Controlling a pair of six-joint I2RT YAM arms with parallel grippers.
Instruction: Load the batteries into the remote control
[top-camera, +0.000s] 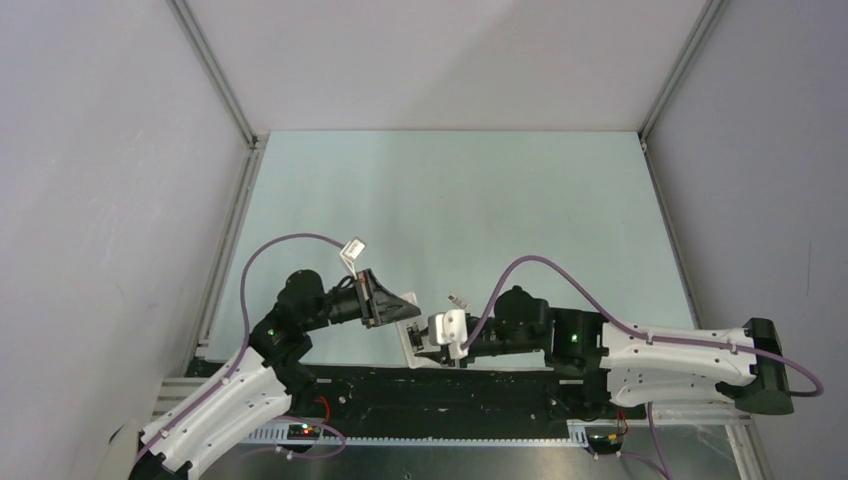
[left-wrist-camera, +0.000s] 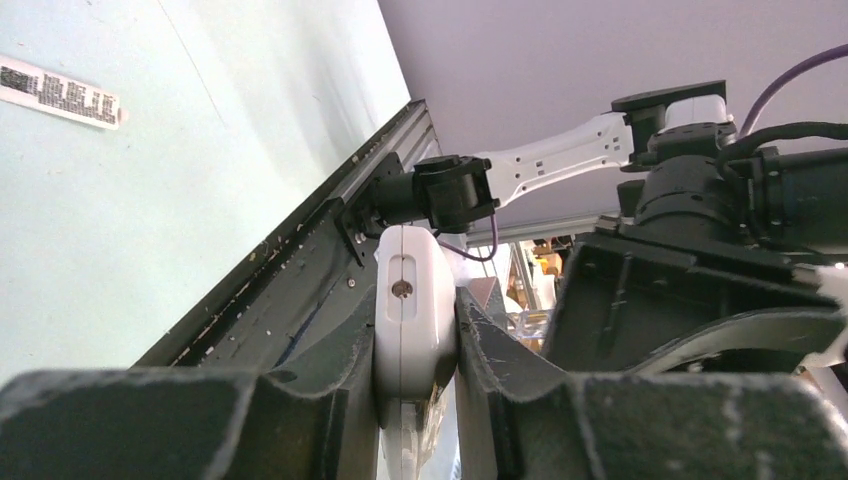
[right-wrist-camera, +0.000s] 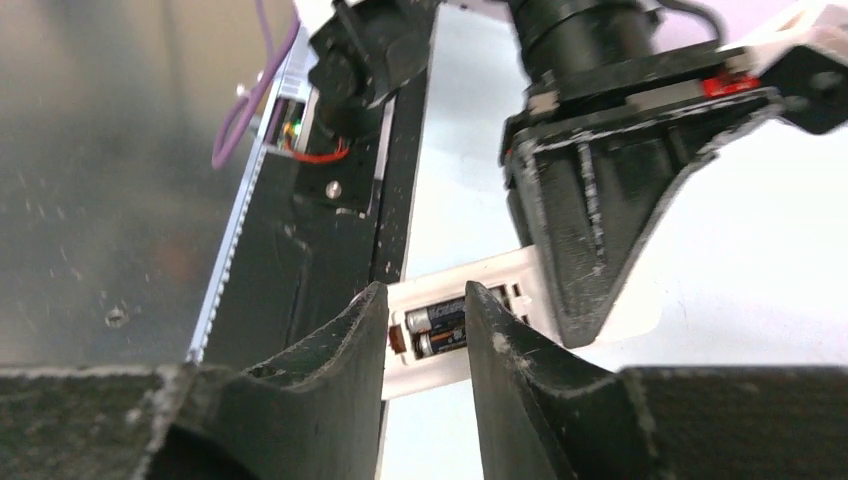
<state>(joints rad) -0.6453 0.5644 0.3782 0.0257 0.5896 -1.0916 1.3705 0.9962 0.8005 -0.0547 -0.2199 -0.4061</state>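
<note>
Batts (right-wrist-camera: 435, 320) lie lengthwise in remote (right-wrist-camera: 505, 272).

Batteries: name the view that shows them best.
Right wrist: both batteries lie side by side in the recess of the remote control. Left wrist shows only the remote's end; top external shows no battery.

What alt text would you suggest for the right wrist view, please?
Two batteries lie side by side in the open recess of the white remote control, seen between the parted fingers of the right end effector. The left end effector grips the remote beside them.
</note>
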